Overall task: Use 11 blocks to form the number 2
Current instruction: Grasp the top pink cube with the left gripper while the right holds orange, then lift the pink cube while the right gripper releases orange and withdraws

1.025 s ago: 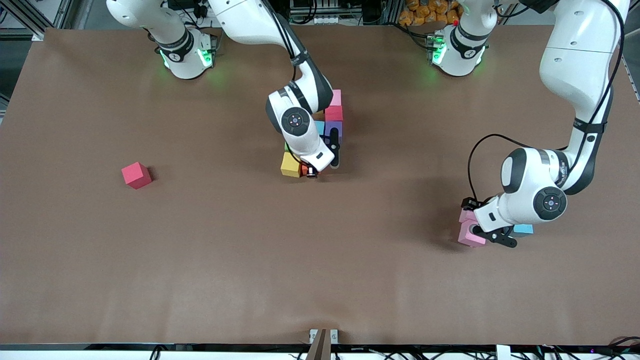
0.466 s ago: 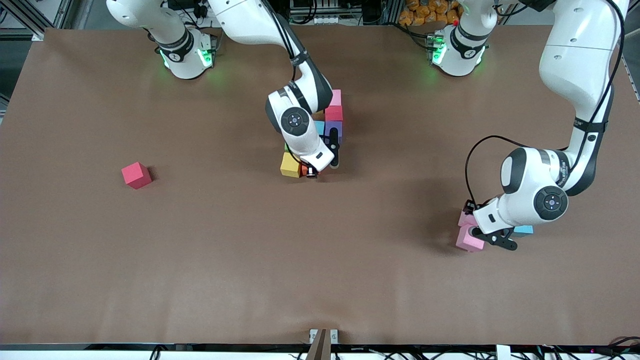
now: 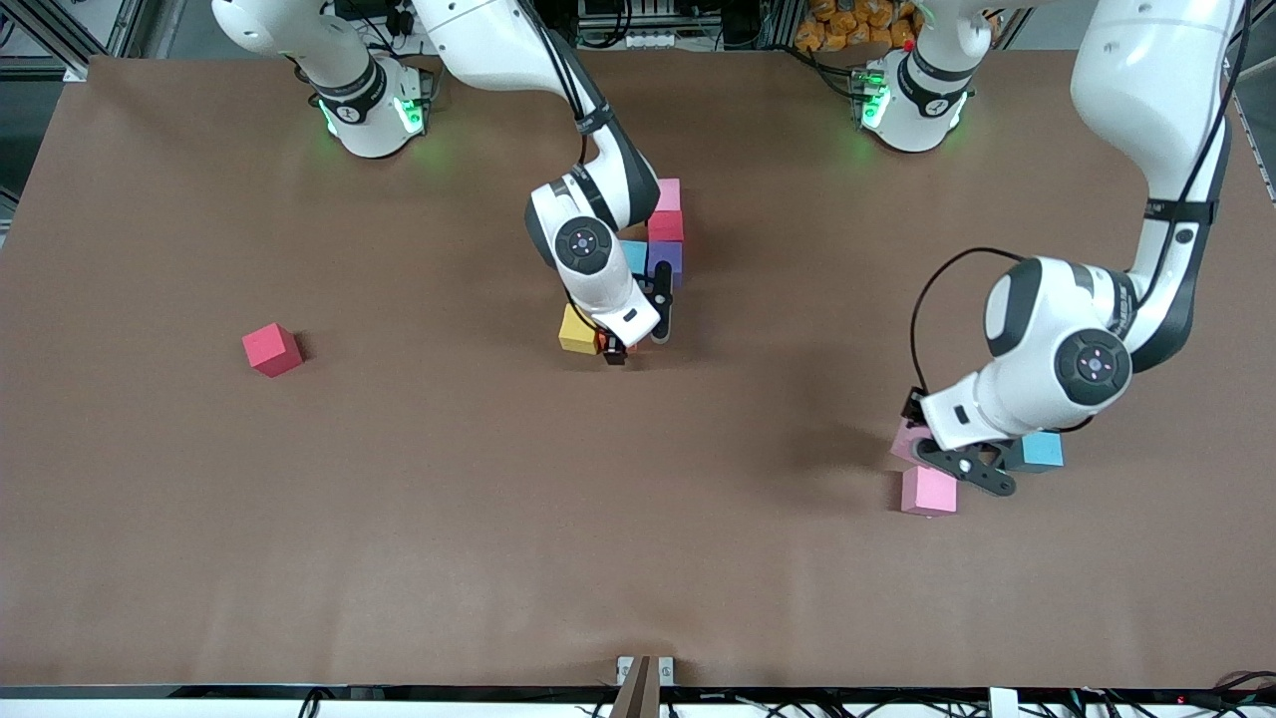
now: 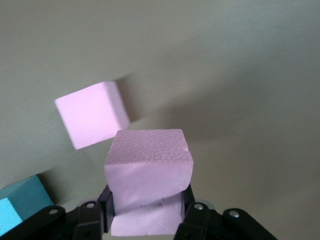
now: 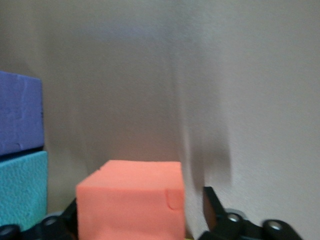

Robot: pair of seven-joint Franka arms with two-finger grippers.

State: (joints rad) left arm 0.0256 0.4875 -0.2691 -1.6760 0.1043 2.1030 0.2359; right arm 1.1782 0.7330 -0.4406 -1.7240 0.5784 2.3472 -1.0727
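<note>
While the left gripper (image 4: 145, 210) clamps a pink block (image 4: 148, 172) above the table (image 3: 399, 499), the right gripper (image 5: 135, 220) straddles an orange block (image 5: 131, 200), fingers spread wide.

A broad brown matte worktop (image 3: 419, 519) fills the view. A small grey metal bracket (image 3: 644, 670) sits at its edge nearest the front camera (midway along). A heap of orange objects (image 3: 852, 22), too small to identify, shows past the edge by the bases.
</note>
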